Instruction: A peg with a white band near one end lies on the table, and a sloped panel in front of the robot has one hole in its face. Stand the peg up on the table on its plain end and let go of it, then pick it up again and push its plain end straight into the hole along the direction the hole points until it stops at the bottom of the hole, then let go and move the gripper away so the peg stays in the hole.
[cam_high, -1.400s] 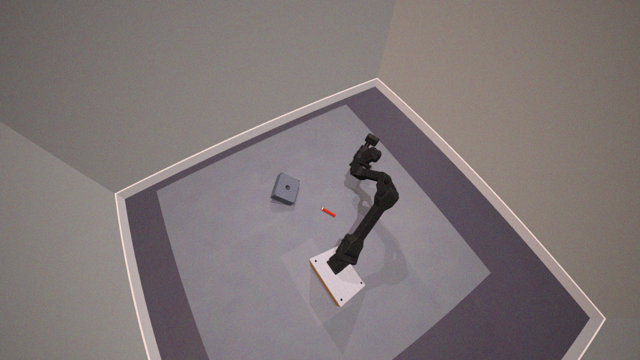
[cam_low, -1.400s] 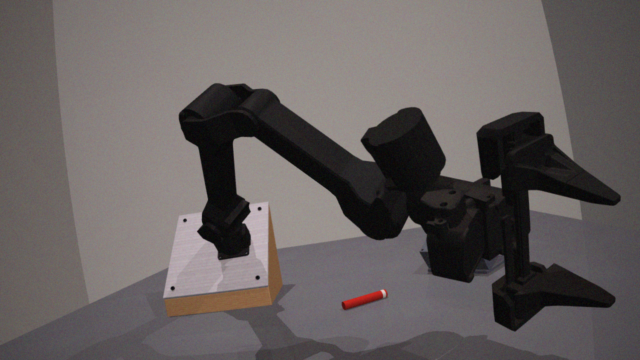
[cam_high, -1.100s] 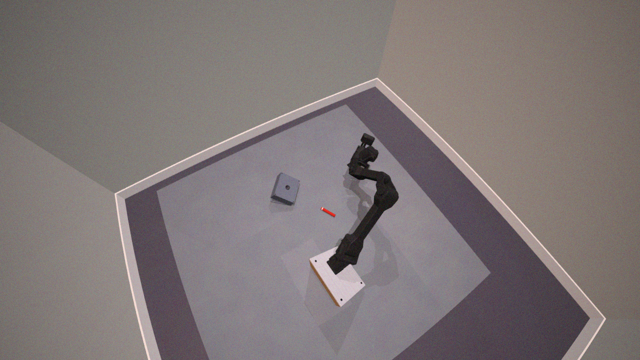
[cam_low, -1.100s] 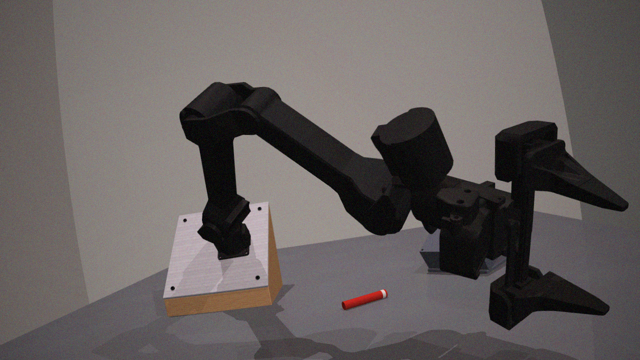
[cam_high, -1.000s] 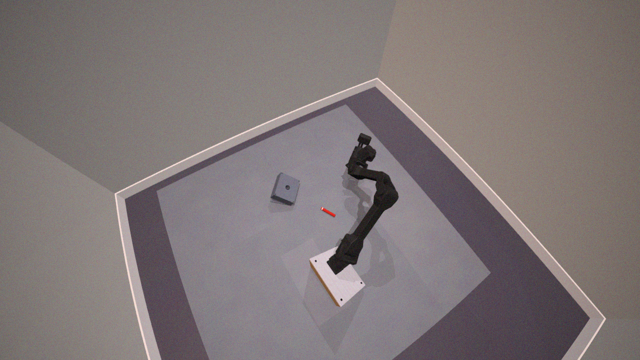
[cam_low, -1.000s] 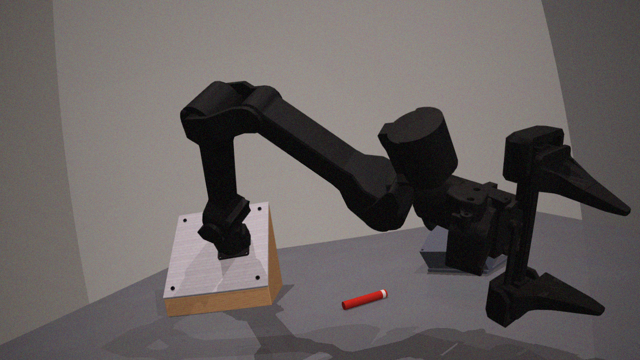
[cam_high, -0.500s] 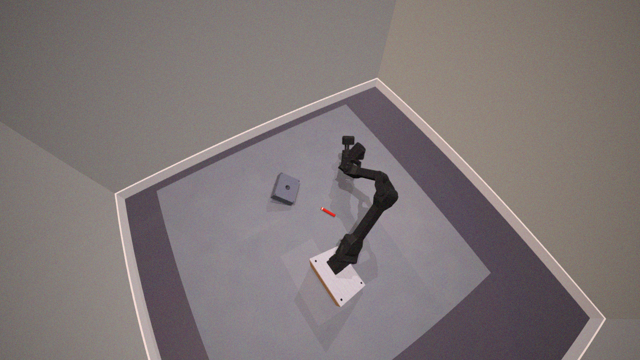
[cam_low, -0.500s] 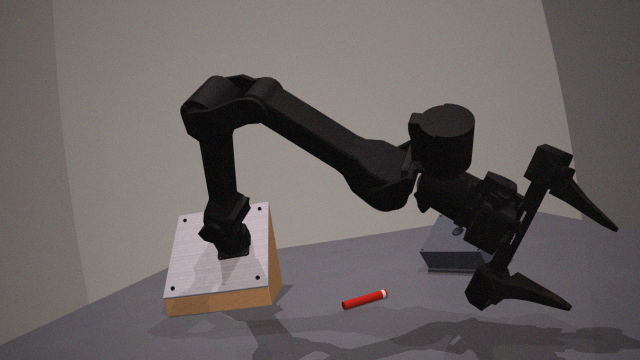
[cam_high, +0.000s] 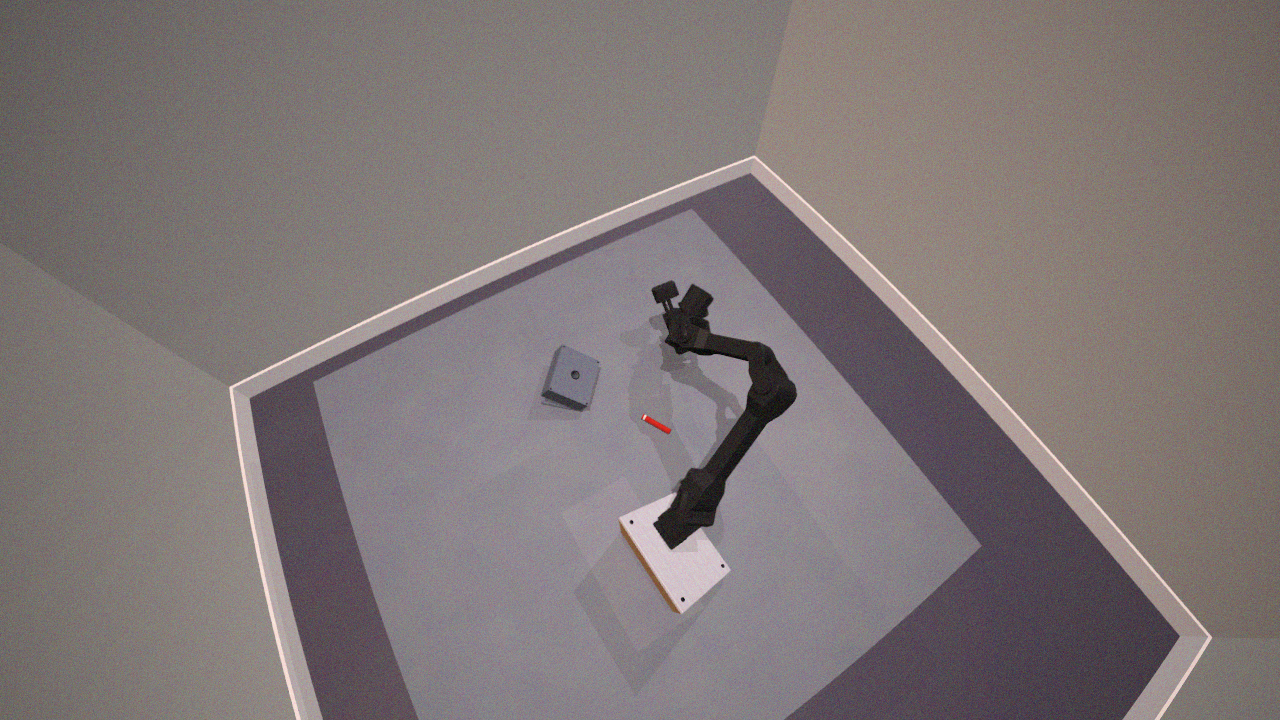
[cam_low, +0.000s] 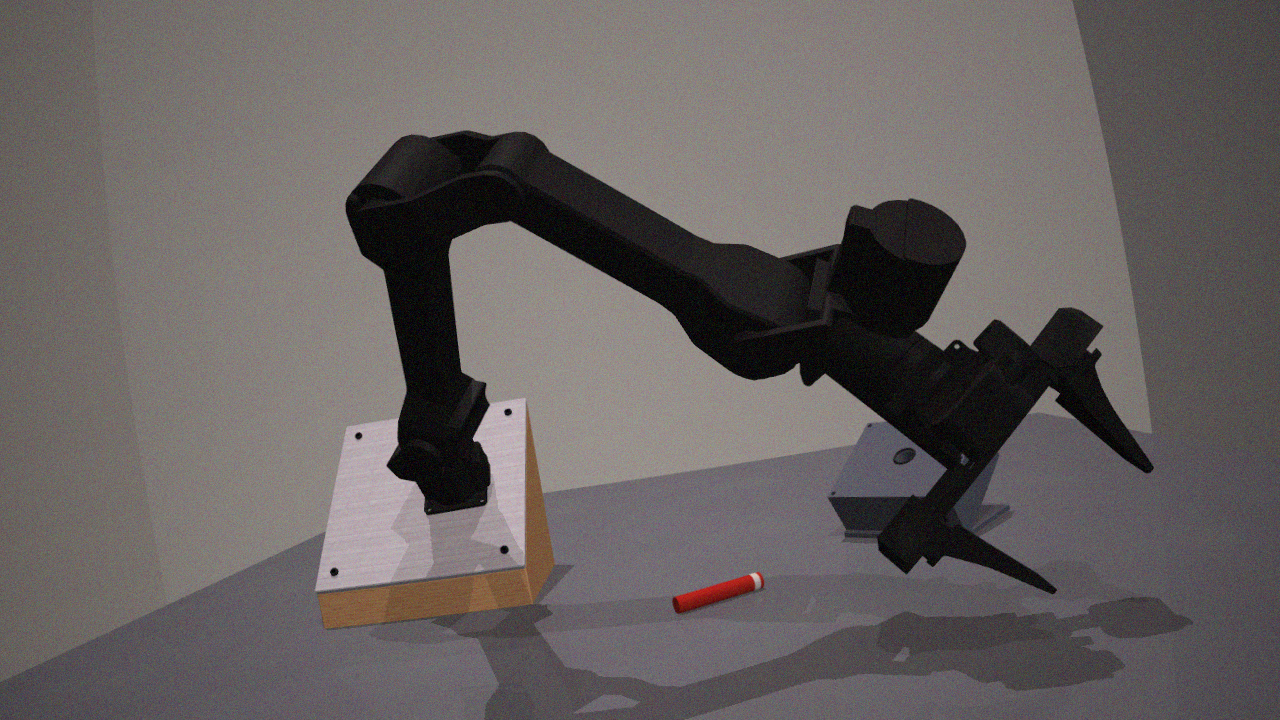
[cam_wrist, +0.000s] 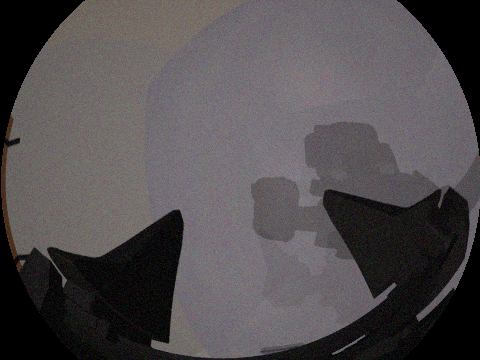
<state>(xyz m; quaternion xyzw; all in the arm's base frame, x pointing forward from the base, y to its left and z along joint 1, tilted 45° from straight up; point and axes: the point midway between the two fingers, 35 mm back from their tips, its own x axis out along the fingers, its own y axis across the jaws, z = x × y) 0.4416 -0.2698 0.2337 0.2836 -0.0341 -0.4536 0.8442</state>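
The red peg (cam_high: 656, 424) (cam_low: 718, 592) lies flat on the table, its white band at the end toward the panel. The grey sloped panel (cam_high: 562, 383) (cam_low: 866, 474) stands beyond it, with one dark round hole in its face. My gripper (cam_high: 680, 293) (cam_low: 1099, 528) (cam_wrist: 256, 208) is open wide and empty. It hangs above the table, tilted downward, off to the side of the panel and well apart from the peg. The wrist view shows only bare table and the gripper's shadow between the fingers; neither peg nor panel shows there.
The arm's base stands on a white plate over a wooden block (cam_high: 693, 573) (cam_low: 375, 537) near the table's front. A raised pale rim (cam_high: 537, 250) runs around the table, with a darker border inside it.
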